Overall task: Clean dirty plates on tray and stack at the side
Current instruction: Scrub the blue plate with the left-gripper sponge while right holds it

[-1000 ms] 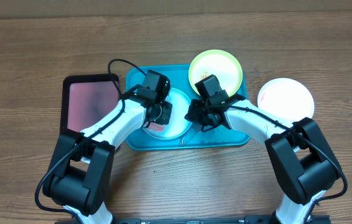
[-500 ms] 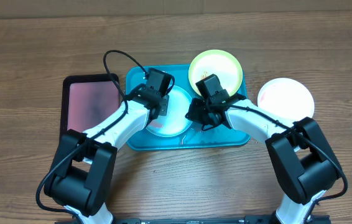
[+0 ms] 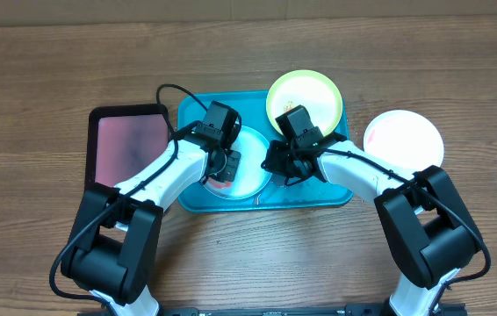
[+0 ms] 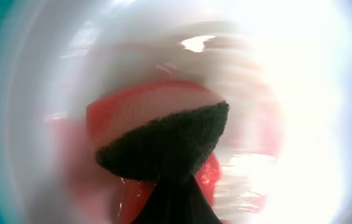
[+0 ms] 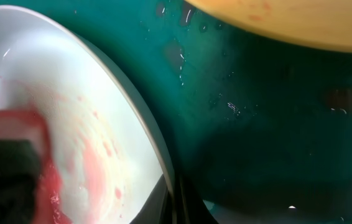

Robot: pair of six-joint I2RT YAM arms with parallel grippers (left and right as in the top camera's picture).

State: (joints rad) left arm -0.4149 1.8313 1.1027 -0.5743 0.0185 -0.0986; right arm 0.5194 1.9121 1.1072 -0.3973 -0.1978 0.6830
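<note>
The pale mint-blue plate (image 3: 250,171) lies in the turquoise tray (image 3: 319,195) and carries red smears (image 5: 92,165). My left gripper (image 3: 225,165) is shut on a red sponge with a dark scouring face (image 4: 163,140), pressed on the plate's inside (image 4: 288,74). My right gripper (image 3: 275,165) is shut on the plate's right rim (image 5: 157,149); its fingers (image 5: 176,202) pinch the edge. The yellow-green plate (image 3: 306,95) rests over the tray's far right corner. The white plate (image 3: 404,139) lies on the table to the right of the tray.
A black-rimmed tray with a pinkish inside (image 3: 126,145) lies just left of the turquoise tray. The turquoise tray's floor (image 5: 269,124) is wet with droplets. The yellow-green plate's edge (image 5: 288,22) hangs close above my right gripper. Wooden table all around.
My left gripper swung the sponge up and left across the plate, then back down toward its near side. The right arm has held still on the rim.
</note>
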